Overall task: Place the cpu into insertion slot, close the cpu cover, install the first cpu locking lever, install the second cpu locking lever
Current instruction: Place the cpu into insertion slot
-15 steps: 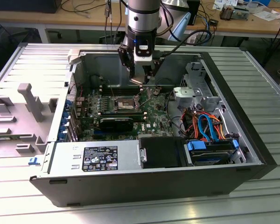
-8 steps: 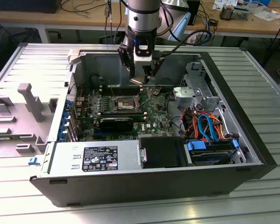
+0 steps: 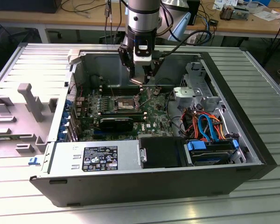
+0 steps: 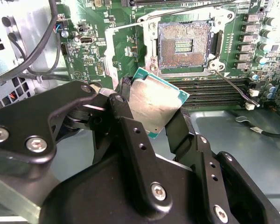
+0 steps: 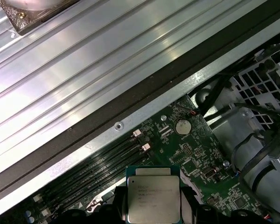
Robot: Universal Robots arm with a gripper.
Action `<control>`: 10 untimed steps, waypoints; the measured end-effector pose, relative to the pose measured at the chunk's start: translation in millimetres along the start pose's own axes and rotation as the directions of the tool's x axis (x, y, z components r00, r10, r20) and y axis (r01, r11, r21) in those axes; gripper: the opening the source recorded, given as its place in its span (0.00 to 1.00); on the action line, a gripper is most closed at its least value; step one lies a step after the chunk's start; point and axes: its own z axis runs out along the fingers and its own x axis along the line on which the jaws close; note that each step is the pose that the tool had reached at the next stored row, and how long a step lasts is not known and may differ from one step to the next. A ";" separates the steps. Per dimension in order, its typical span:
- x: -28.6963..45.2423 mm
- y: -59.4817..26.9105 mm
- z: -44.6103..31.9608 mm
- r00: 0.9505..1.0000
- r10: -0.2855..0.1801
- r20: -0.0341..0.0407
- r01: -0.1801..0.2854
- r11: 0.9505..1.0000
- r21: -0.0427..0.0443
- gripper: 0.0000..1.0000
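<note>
My gripper [image 4: 151, 115] is shut on the cpu [image 4: 155, 103], a flat square chip with a silvery top, gripped by two opposite edges. In the first wrist view the cpu [image 5: 154, 198] hangs over the green board between the dark fingers [image 5: 115, 203]. The insertion slot [image 4: 184, 44] lies open a short way beyond the chip, its tan-gold contacts bare. Beside the slot the cpu cover [image 4: 110, 51] stands swung away. One thin locking lever [image 4: 229, 85] sticks out from the slot's corner, and another [image 4: 186, 10] runs along its far side. In the exterior view my gripper [image 3: 142, 78] hovers just behind the slot [image 3: 125, 103].
The board sits inside an open computer case [image 3: 252, 116] on a ribbed metal table. Long black memory slots [image 4: 210, 91] run beside the socket. A drive cage with orange and blue cables [image 3: 206, 125] fills the exterior view's right, and a power supply [image 3: 98, 157] sits in front.
</note>
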 end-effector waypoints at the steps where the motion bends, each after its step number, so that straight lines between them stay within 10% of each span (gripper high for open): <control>1: 0.0 0.0 0.0 1.000 0.002 0.000 -0.002 1.000 0.000 0.54; 10: 0.0 0.0 0.1 1.000 0.013 0.001 -0.013 1.000 0.001 0.54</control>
